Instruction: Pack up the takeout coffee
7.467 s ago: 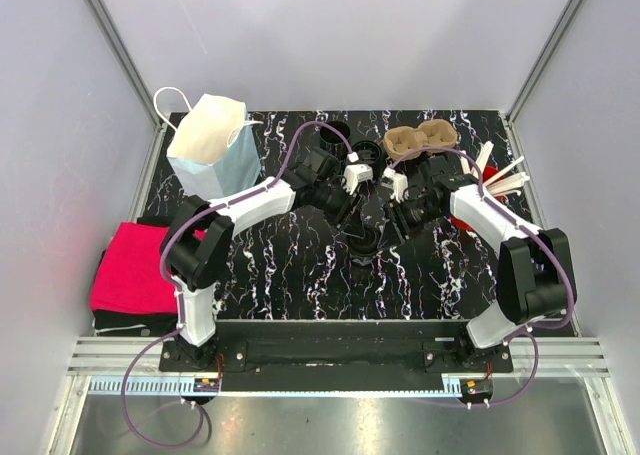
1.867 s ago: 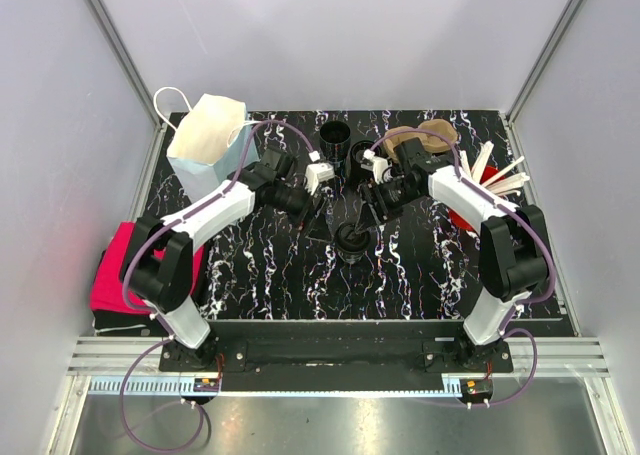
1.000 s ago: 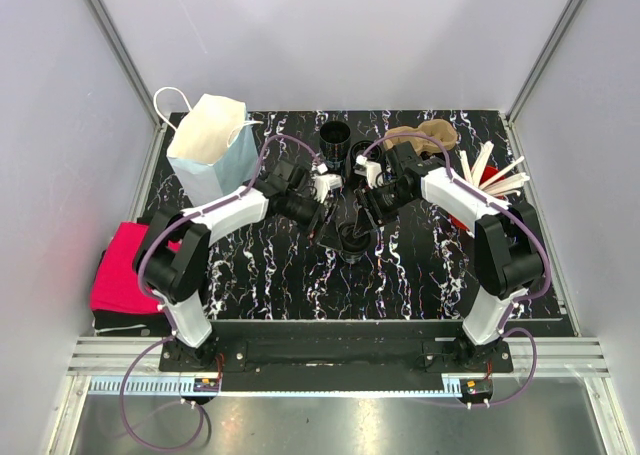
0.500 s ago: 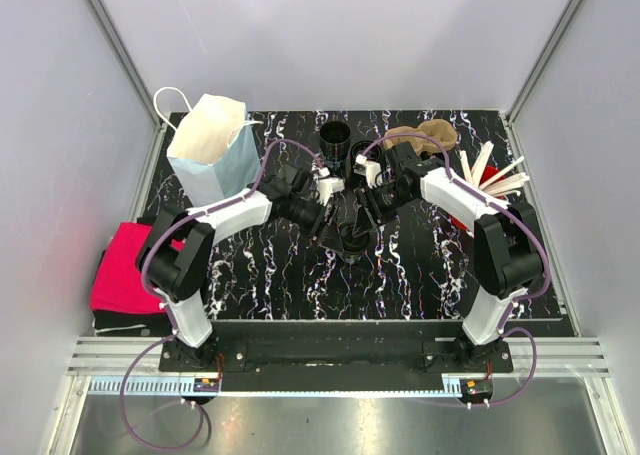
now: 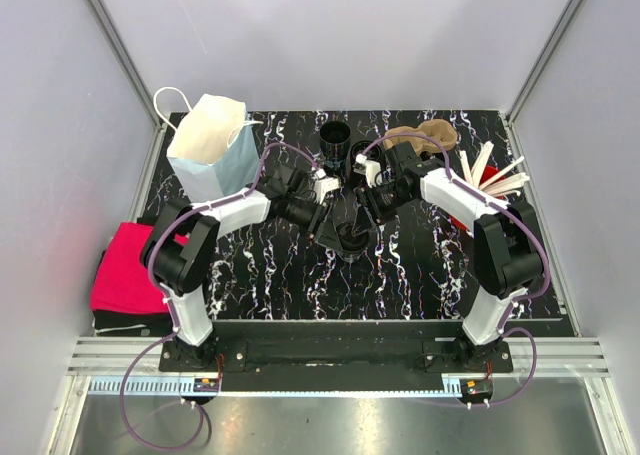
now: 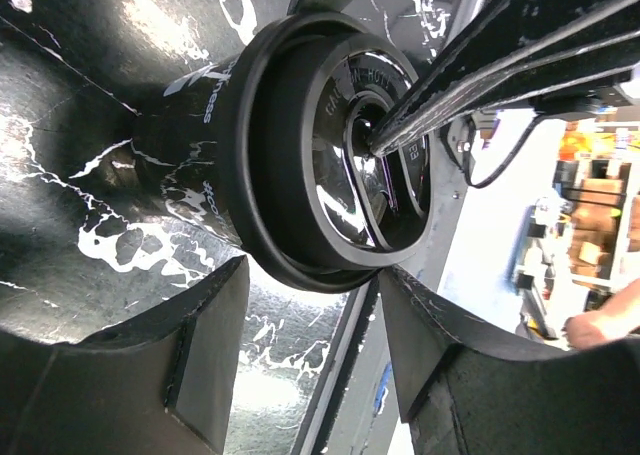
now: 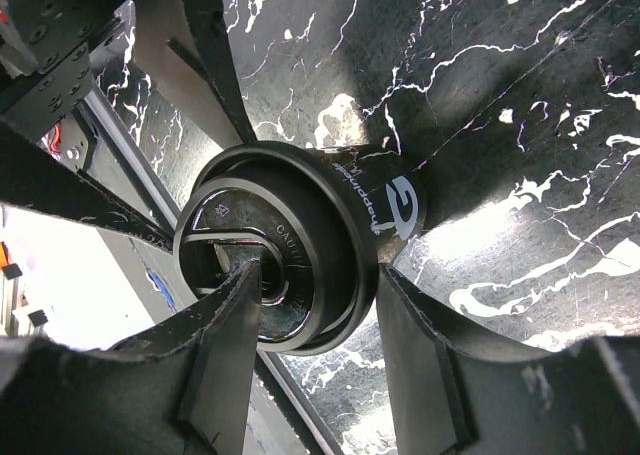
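A black takeout coffee cup with a black lid (image 5: 350, 238) stands mid-table. It fills the left wrist view (image 6: 300, 165) and the right wrist view (image 7: 290, 265). My left gripper (image 5: 328, 223) is open just left of the cup, and its fingers (image 6: 205, 355) sit short of the lid rim. My right gripper (image 5: 366, 219) is open and straddles the rim. One of its fingertips (image 7: 235, 325) rests on the lid's middle and the other sits beside the cup wall. That fingertip also shows on the lid in the left wrist view (image 6: 400, 120).
A white and blue paper bag (image 5: 210, 145) stands open at the back left. A brown cup carrier (image 5: 428, 133) and another black cup (image 5: 335, 135) are at the back. Wooden stirrers (image 5: 495, 173) lie on the right. A pink cloth (image 5: 130, 270) lies off the table's left edge.
Over the last seconds both grippers shifted left, staying close to the lidded cup. In the last half second the left gripper edged slightly nearer, and the right barely moved.
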`<state>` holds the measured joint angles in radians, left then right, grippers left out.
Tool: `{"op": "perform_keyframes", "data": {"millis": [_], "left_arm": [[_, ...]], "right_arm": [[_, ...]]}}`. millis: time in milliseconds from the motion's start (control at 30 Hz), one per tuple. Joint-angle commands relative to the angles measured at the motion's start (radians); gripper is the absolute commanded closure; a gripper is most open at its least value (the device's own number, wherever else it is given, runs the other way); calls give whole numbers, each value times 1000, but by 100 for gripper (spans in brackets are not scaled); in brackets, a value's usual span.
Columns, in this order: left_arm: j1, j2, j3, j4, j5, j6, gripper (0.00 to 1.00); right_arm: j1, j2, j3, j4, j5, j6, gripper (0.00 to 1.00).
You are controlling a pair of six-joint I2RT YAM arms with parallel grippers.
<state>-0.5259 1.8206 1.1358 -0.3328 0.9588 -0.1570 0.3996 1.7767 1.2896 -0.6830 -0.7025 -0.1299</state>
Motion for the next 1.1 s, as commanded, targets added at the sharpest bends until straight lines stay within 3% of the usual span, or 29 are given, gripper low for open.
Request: {"op": "perform_keyframes", "data": {"millis": [0,300,433,667,767,900,967,1067], "left_arm": [[15,28,-16,64,30,-7,43],[30,51,-27,97,107,-62,44],[30,66,-25,100,130,-90,57],[30,97,-21,112,164,-125,67],[30,102,-22,115,178,-128,65],[33,69,-66,222,251,-182,50],[40,45,-90,315,277,-249,46],[43,37,-110,330,284,-285,44]], "right_arm": [[15,23,-23,10,37,-17,47],[15,20,-32,14,41,-17,47],[15,20,-38,20,44,-17,48],[15,20,-45,25,46,-16,49],[15,18,-47,26,47,-16,50],[15,15,-52,30,47,-17,50],[15,17,-53,30,47,-17,50],[15,17,-55,34,47,-17,50]]}}
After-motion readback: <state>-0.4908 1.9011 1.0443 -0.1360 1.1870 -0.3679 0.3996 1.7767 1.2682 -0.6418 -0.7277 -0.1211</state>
